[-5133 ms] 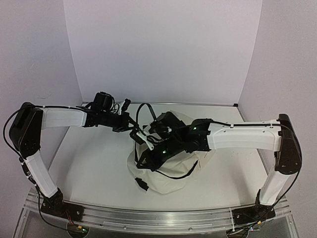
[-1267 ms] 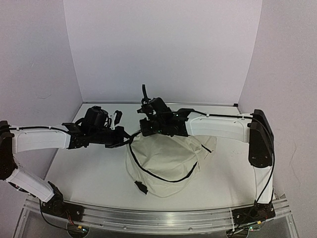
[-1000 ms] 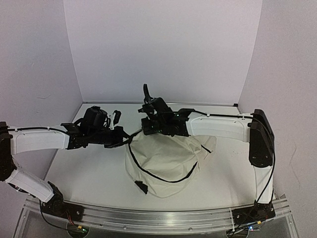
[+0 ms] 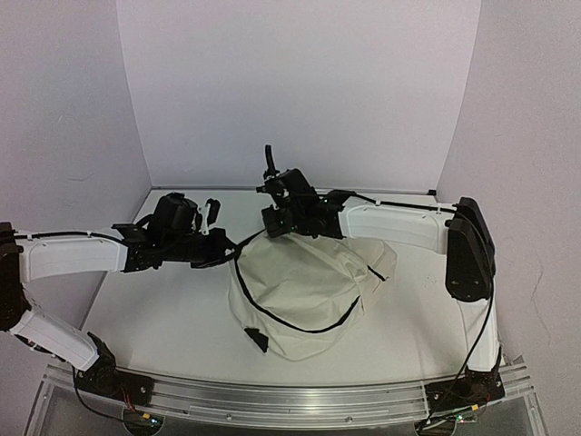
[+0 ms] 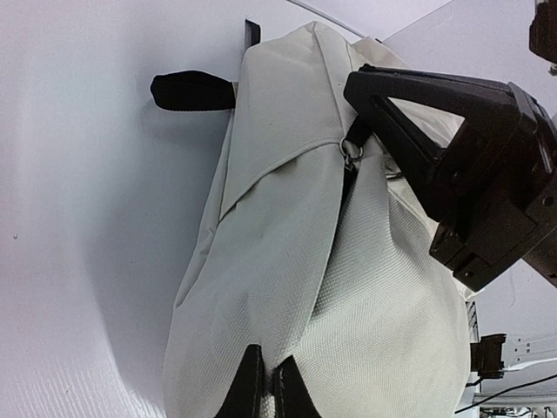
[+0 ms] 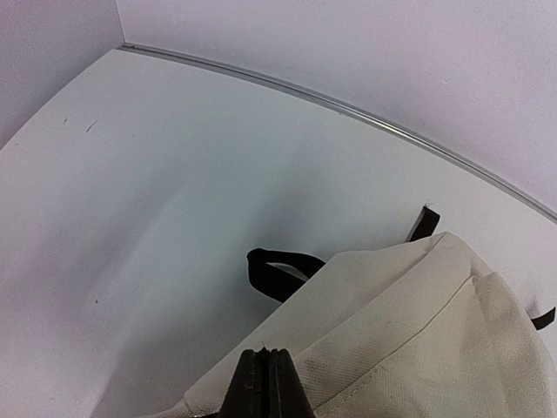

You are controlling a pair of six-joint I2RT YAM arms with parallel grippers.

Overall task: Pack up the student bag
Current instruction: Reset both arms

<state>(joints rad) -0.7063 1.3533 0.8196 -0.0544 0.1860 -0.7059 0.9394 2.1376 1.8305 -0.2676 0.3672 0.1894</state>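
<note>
Backpack (image 4: 304, 286) lies in the middle of the top view on the white table (image 4: 154, 313). Your left gripper (image 4: 229, 247) is clamped on the cream fabric at its upper left corner. Your right gripper (image 4: 270, 231), fingers pressed together, pinches the top edge just beside it. A black strap loop (image 6: 291, 258) lies on the table behind.

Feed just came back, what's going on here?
Both arms have hold of the bag, which lies slumped on the table. The left tool is shut on fabric at the bag's left side, and the right tool is shut on its far edge. Nothing to pack is in view.
</note>
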